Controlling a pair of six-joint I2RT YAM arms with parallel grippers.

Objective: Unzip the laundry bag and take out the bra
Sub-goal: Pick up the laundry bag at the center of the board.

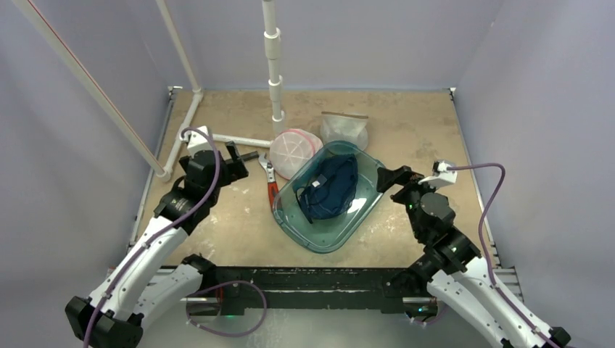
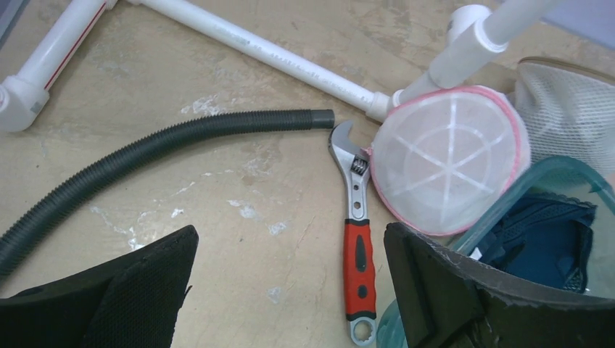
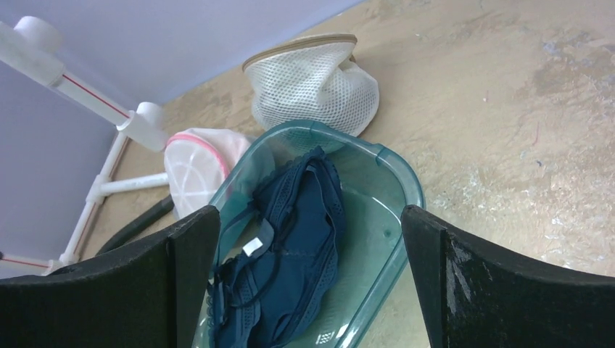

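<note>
Pipework in white plastic [image 1: 239, 140] edges the far left of the counter [image 1: 420, 123], and a grey corrugated hose [image 2: 145, 148] curves beside it; the left gripper [image 2: 290, 250] hangs high over that stretch, jaws spread wide and holding nothing, its arm reaching forward from the base with the elbow bent and the wrist turned inward to the right; ahead of it lies an adjustable wrench [image 2: 357, 210] with a red handle. Just past the wrench is the round pink-rimmed laundry bag [image 2: 442, 163], flat on the counter and touching the far-left rim of the clear teal tub [image 3: 362, 181]; no dark fabric shows through its mesh, and whether its zip is open I cannot tell. A second, white mesh bag [image 3: 312, 87] with a tan rim stands beyond the tub's far end.

The navy bra [image 3: 297, 246] lies inside the tub, outside both bags, its long axis running with the tub's, from the far end to the near-left end; the removal looks done rather than pending. The right gripper [image 3: 308, 217] is likewise released and empty, just beside the tub's right rim and aimed straight across it at the bra; the right arm is folded, its forearm rising from the base, and it is the nearer arm to the bra, while the left is nearer the pink-rimmed bag.
</note>
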